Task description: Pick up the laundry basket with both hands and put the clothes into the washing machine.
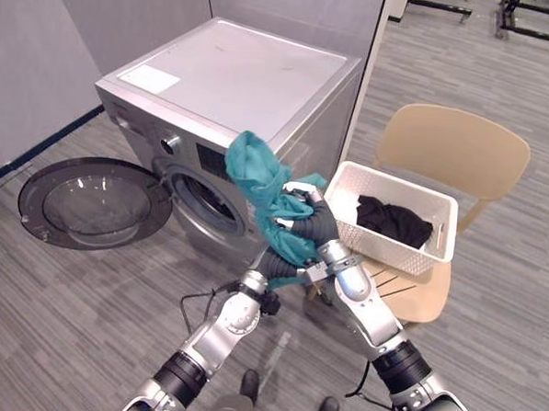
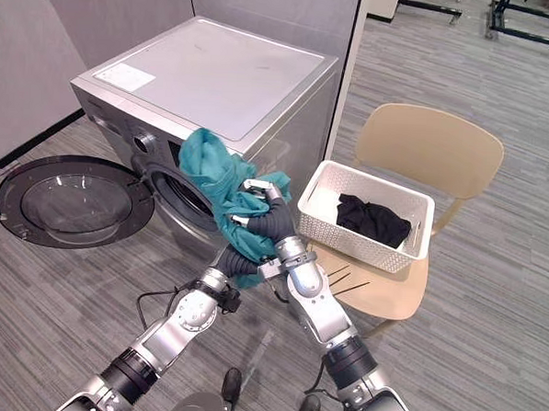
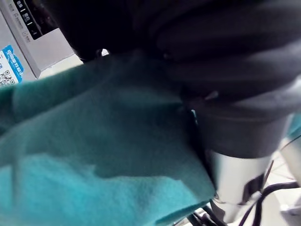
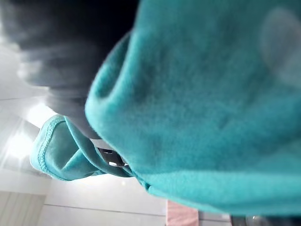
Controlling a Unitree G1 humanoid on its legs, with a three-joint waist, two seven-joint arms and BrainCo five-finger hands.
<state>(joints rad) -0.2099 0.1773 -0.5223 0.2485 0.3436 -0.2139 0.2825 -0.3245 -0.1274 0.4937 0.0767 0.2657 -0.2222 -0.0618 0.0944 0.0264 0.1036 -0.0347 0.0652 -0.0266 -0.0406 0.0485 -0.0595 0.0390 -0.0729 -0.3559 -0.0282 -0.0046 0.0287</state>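
Left eye view: our right hand (image 1: 312, 219) clamps its fingers (image 1: 299, 188) on a crumpled teal garment (image 1: 253, 168) before the open washing machine (image 1: 235, 75). Our left hand (image 1: 273, 261) sits beneath it, and we cannot tell its grip. The basket (image 1: 392, 255) on the chair (image 1: 453, 146) holds dark clothes (image 1: 393, 221).

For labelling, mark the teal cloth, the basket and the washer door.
teal cloth (image 1: 256, 170): left eye view, upper bunch.
basket (image 1: 383, 246): left eye view, front wall.
washer door (image 1: 92, 203): left eye view, glass centre.

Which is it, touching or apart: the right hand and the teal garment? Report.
Touching. The left eye view shows the right hand with its fingers curled into the teal garment, the cloth bunched around them.
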